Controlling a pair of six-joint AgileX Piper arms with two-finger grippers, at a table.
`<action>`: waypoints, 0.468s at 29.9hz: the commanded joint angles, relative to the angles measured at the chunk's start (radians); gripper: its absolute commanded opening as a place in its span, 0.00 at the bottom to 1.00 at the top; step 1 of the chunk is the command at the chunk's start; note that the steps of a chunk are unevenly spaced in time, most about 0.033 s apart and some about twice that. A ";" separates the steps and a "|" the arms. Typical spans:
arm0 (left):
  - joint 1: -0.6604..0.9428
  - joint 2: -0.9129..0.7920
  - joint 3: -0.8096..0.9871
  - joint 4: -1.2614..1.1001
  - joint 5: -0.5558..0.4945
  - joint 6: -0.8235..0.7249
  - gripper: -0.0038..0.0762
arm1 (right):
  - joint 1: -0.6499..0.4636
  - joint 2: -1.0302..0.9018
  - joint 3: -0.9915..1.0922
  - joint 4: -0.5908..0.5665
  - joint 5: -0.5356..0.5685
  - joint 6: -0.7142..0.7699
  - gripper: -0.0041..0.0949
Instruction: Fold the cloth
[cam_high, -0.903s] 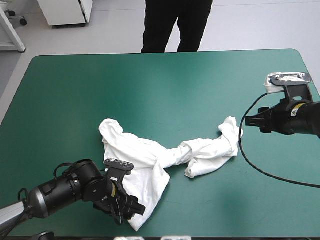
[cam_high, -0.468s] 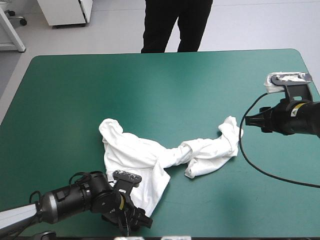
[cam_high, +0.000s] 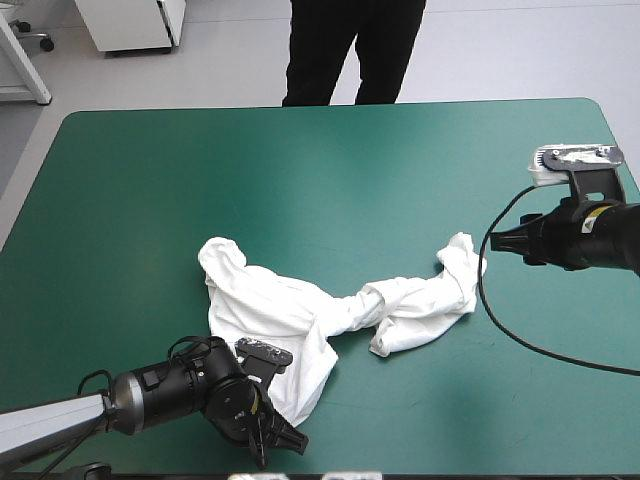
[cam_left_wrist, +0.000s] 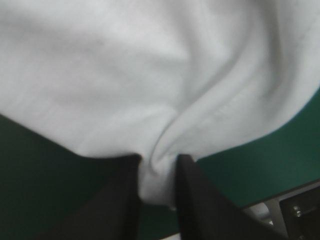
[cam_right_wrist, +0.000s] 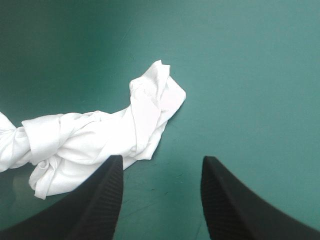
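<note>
While clamped low by the near edge of the teal-green cover (cam_high: 120, 200), left gripper (cam_high: 272, 437): pinching a bunched corner of the T-shirt (cam_left_wrist: 150, 75) between its black fingers (cam_left_wrist: 120, 200).
T-shirt's place: from between the left gripper's fingers, stretching away ahead of it to end just ahead of the right gripper (cam_right_wrist: 161, 160).
Long axis: slantwise, broad end at the left gripper to narrow tip toward the right one, roped into a twist midway.
Right gripper: partly open, empty, hovering just short of that tip, not touching.
Step in hand: seemingly untangling and spreading; no fold begun.
Next move: likely closing the right fingers on the tip, then drawing both ends apart, gently, to undo the twist.
</note>
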 joint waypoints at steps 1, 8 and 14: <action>-0.008 0.032 0.014 -0.043 -0.138 0.024 0.04 | 0.001 -0.018 -0.031 -0.005 -0.006 -0.002 0.49; -0.008 0.032 0.014 -0.034 -0.144 0.024 0.04 | 0.001 -0.002 0.055 -0.001 -0.016 -0.002 0.61; -0.008 0.032 0.014 -0.020 -0.140 0.024 0.04 | 0.001 0.074 0.164 0.050 -0.159 -0.046 0.62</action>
